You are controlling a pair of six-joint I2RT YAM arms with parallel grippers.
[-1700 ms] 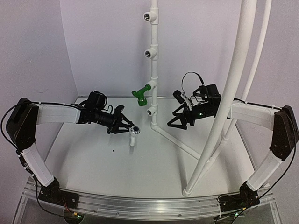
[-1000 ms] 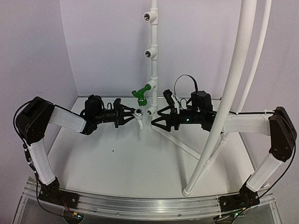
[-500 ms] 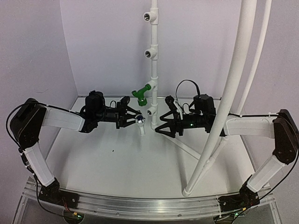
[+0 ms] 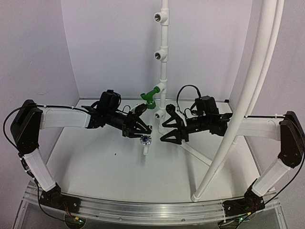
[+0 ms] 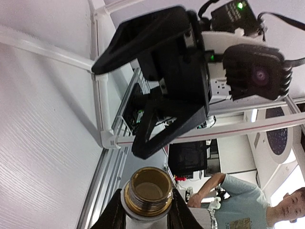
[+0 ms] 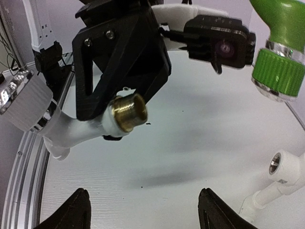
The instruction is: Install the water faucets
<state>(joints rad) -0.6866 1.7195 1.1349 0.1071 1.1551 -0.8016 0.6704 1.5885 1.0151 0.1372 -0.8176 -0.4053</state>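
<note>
My left gripper (image 4: 142, 129) is shut on the white faucet (image 4: 145, 141), holding it above the table. Its brass threaded end (image 5: 147, 191) sits between my fingers in the left wrist view. In the right wrist view that faucet (image 6: 90, 126) points its brass thread towards my right gripper. My right gripper (image 4: 165, 132) is open and empty, facing the left one from a short distance; its fingertips (image 6: 76, 210) show at the bottom of its wrist view. The green faucet (image 4: 151, 94) is mounted on a tee of the upright white pipe (image 4: 164, 71); it also shows in the right wrist view (image 6: 279, 52).
The upright pipe carries open tee outlets high up (image 4: 158, 17), below that (image 4: 158, 55), and low near my right gripper (image 4: 159, 115), the low one also in the right wrist view (image 6: 280, 165). Long curved white pipes (image 4: 243, 95) rise on the right. An aluminium rail (image 4: 143, 210) runs along the near edge.
</note>
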